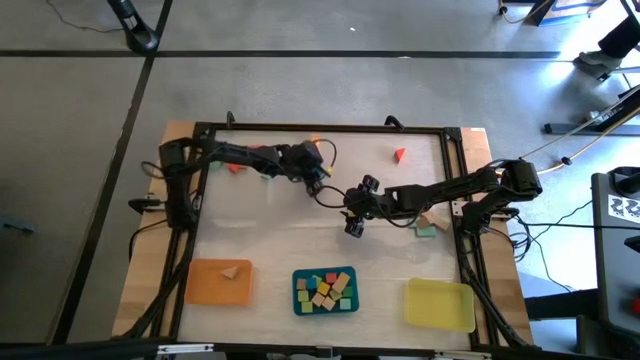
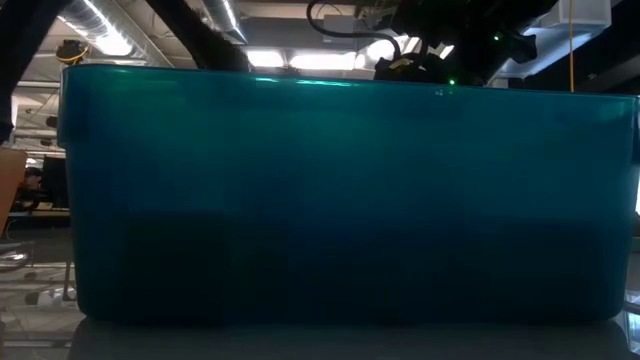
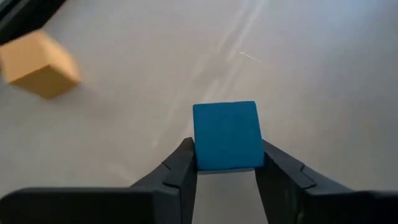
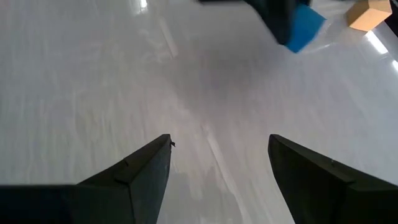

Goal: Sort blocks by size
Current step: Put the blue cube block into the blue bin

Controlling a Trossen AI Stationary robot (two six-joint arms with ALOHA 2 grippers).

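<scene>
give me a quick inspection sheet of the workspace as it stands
surface: pale table, mostly bare in the middle
job's things: blue block between the left tool's fingers; tan block loose nearby; red block at the far side; mixed blocks in the teal tray; one tan piece in the orange tray; yellow tray holds none
clutter: nothing seen
grippers: left tool closed around the blue block; right tool open, holding nothing, mid-table
cables: black cable looped at the left wrist
surroundings: grey floor, stands at the right edge
</scene>
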